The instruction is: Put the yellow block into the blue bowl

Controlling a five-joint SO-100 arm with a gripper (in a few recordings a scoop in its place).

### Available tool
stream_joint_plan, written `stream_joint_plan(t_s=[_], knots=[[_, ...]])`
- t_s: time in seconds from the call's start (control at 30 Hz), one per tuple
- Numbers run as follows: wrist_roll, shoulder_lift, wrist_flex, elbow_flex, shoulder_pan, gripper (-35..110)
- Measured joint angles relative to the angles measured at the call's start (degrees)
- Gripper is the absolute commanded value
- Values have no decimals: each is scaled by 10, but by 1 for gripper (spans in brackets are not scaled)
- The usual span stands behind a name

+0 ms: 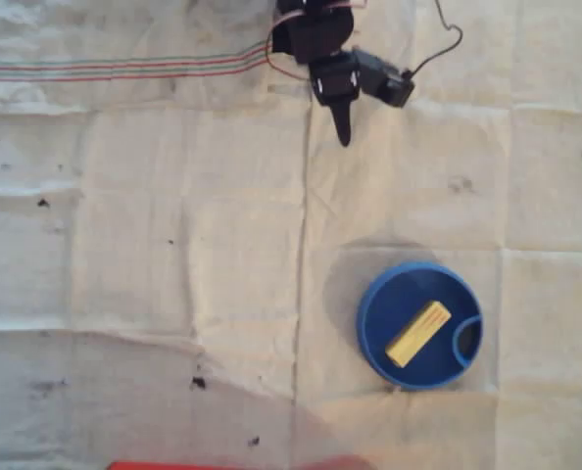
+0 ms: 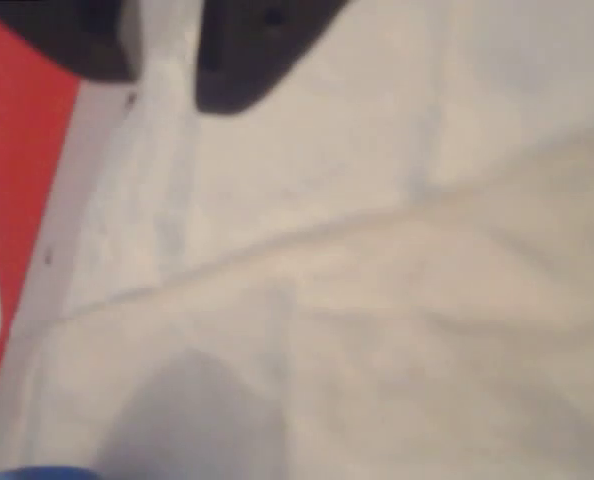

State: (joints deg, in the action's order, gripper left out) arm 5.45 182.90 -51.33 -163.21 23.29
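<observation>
Yellow and bar-shaped, the block (image 1: 418,333) lies flat inside the bowl (image 1: 374,323) in the overhead view. It sits diagonally, its upper end toward the bowl's right rim and its lower end toward the lower-left rim. Its top face is pale yellow and the long side edge a deeper, slightly orange tone. It is much shorter than the bowl is wide.

The bowl is round, blue and raised at the rim, with a small curved partition at its right side; the block's upper end lies just beside that partition. The bowl rests on a creased whitish cloth (image 1: 173,245), which carries thin coloured wires far up-left of the bowl and several dark specks to the bowl's left. A red strip (image 1: 173,465) shows at the bottom edge, down-left of the bowl.

The gripper (image 1: 342,122) hangs well apart from the bowl, up and to the left of it in the overhead view, with nothing between the two. Its dark fingers read as a single tapered point there. In the wrist view two dark fingers (image 2: 247,60) stand over bare cloth, gripping nothing; how far the jaws are spread cannot be told. A blue sliver (image 2: 37,472) shows at that view's bottom-left corner.
</observation>
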Motion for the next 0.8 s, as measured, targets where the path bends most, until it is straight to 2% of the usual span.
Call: stream_joint_plan(t_s=[0.23, 0.8], knots=[[4, 23, 9, -75, 2, 0], [4, 23, 9, -91, 2, 0]])
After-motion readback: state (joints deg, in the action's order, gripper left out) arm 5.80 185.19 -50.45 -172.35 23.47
